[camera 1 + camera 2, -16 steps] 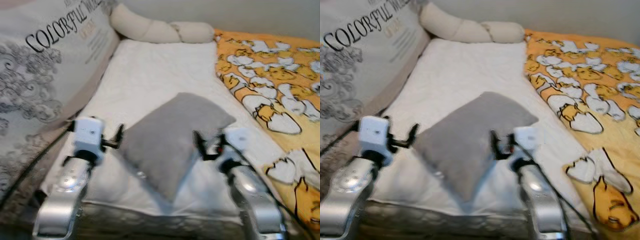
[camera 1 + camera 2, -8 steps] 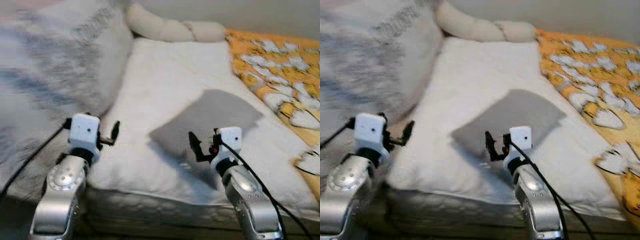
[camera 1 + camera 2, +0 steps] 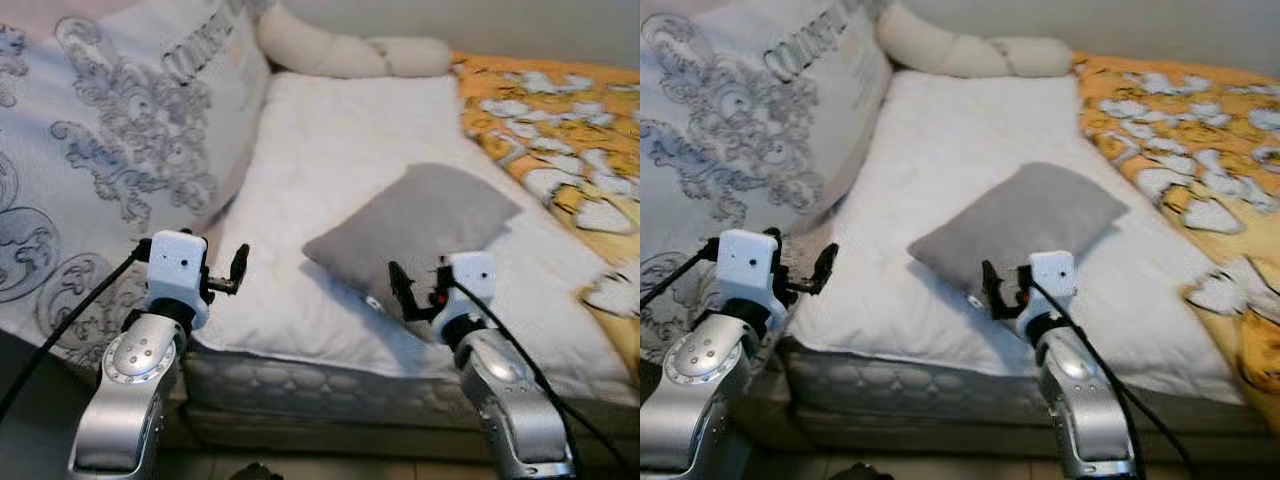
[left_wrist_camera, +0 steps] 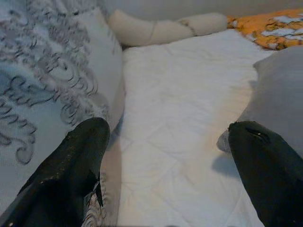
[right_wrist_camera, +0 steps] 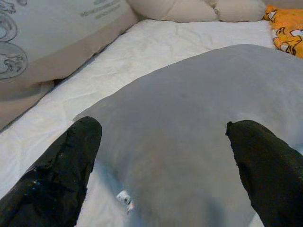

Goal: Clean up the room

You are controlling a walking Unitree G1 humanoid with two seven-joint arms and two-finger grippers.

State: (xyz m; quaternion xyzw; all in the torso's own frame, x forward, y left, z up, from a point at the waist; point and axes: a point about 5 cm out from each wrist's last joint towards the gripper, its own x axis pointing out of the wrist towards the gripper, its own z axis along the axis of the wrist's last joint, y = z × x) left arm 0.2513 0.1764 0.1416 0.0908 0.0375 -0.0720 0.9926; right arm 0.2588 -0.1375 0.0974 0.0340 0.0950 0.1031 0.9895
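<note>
Both my claws spread wide, empty: right gripper (image 3: 412, 297) at the grey pillow's (image 3: 420, 225) near corner on the white mattress (image 3: 340, 150), left gripper (image 3: 236, 270) beside the patterned cushion (image 3: 120, 160).

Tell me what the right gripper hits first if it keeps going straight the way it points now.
Most likely the grey pillow. The right gripper hangs open at its near corner, and in the right wrist view the pillow lies straight ahead between both fingers. How big the gap is I cannot tell.
</note>
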